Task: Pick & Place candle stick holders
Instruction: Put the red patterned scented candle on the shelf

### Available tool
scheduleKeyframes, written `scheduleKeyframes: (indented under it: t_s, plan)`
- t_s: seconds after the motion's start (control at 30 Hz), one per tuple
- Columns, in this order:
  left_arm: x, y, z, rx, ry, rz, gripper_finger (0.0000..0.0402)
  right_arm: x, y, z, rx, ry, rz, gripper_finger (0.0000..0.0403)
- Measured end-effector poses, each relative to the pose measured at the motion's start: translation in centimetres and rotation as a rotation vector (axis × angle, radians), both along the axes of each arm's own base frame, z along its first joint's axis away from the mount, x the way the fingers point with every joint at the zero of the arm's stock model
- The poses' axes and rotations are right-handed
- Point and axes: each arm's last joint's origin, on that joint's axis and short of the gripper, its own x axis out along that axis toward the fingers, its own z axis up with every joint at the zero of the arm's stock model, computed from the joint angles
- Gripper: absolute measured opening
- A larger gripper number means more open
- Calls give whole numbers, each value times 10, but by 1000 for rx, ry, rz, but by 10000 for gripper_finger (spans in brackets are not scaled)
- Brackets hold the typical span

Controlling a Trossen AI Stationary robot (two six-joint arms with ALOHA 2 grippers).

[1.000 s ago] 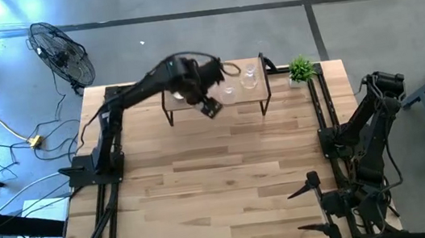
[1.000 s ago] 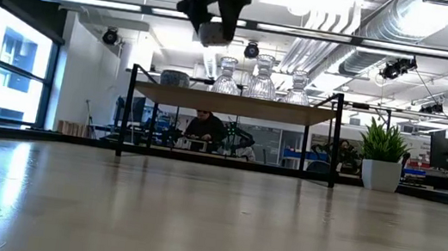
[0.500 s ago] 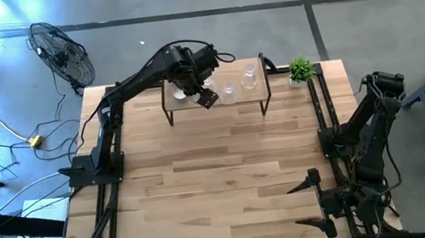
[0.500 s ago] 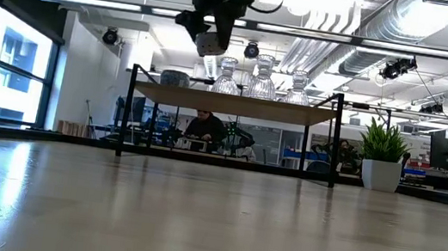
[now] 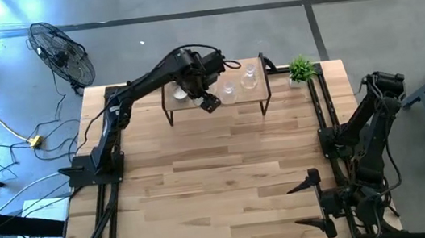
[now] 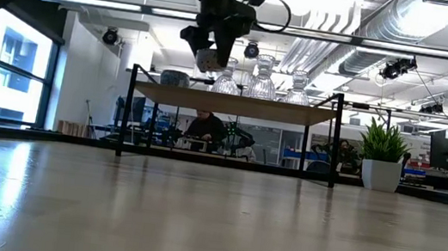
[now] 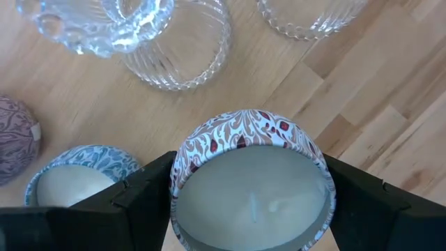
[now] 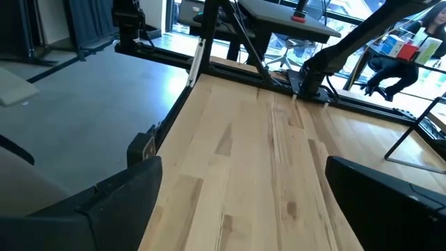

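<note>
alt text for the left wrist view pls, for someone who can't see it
The left end effector grips a red-and-white patterned tealight cup between its dark fingers, above a wooden shelf. Beside it on the shelf sit a blue patterned tealight cup and clear ribbed glass holders.

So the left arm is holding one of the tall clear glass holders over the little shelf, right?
Not quite. The left end effector is over the little shelf, but it holds a short round tealight cup with a red and white pattern, not a tall clear glass holder. The left wrist view shows it. The clear glass holders stand on the shelf.
</note>
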Motion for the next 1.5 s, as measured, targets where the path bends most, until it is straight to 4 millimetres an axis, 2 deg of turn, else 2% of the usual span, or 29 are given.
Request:
scheduleKeyframes:
  t_s: [0.53, 0.97, 1.5]
  plan:
    - [-1, 7, 0, 34, -2, -2, 290, 1, -1, -1, -3, 5, -8, 397]
    - [-1, 14, -31, -10, 96, 5, 290, 1, -1, -1, -4, 6, -7, 397]
    - [-2, 27, -33, 9, 63, 16, 290, 1, -1, -1, 7, 9, -11, 397]
